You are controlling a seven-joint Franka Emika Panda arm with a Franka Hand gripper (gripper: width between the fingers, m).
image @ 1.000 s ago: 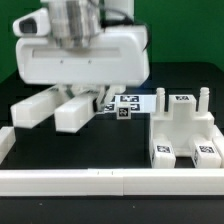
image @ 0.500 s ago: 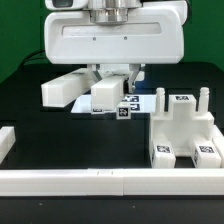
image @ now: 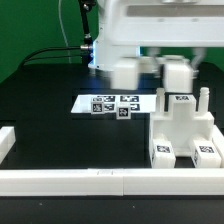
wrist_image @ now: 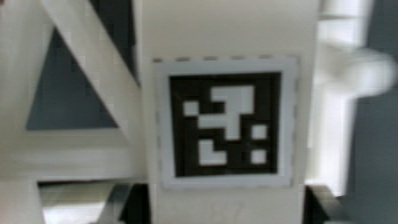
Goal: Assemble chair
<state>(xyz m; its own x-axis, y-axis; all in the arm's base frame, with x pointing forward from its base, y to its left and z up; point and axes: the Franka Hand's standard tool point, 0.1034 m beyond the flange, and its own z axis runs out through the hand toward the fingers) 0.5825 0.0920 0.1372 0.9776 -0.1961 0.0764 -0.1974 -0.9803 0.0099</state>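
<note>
Chair piece [image: 185, 130], a white blocky part with two short posts [image: 204, 95] sticking up near its back, stands on the black bench [image: 50, 120] toward the exterior view's right. Its front is close against the long white rail [image: 90, 181]. It carries square black-and-white tags [image: 183, 99] on its top and on its two front feet.

The claw [image: 152, 84] hangs above the piece with its two grey fingers [image: 125, 73] partly open and a white part held between them. One bar of the held part is right over the top of the piece and the other is off toward the exterior view's left. From this angle I can't say whether the nearer bar touches the piece or only hovers close to it.

The marker board [image: 115, 103] lies flat on the bench, near the piece on the exterior view's left. In the wrist view, a tag fills the middle on a white face of the held part, and the edges are blurred.
</note>
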